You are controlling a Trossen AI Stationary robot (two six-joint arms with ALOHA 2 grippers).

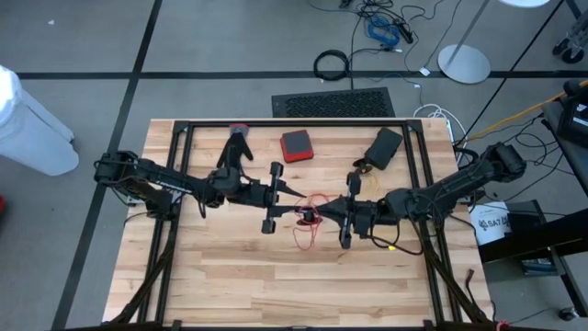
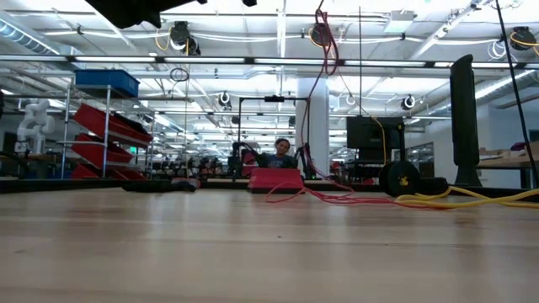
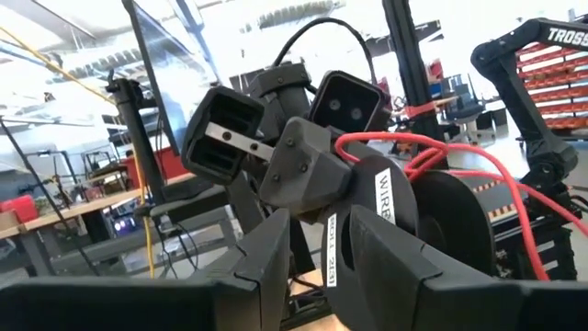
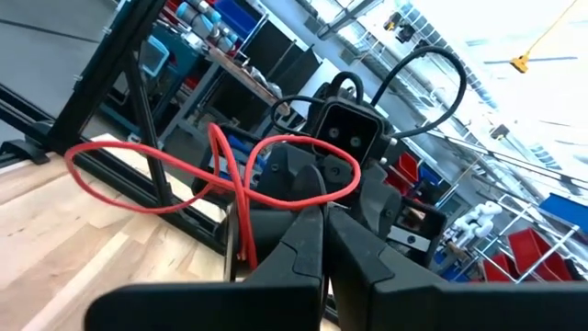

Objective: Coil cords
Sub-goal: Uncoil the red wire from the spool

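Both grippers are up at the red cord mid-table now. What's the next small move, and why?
Probably have the left gripper bring another loop across to the right gripper. The right fingers are shut on the black spool's rim, and the red cord already forms loops above the table, while a loose tail still lies on the wood.

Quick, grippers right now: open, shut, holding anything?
Left gripper: partly open beside the black spool at mid-table; no cord between its fingers, and a firm grip on the spool cannot be told.
Right gripper: shut on the black spool's rim, facing the left one.
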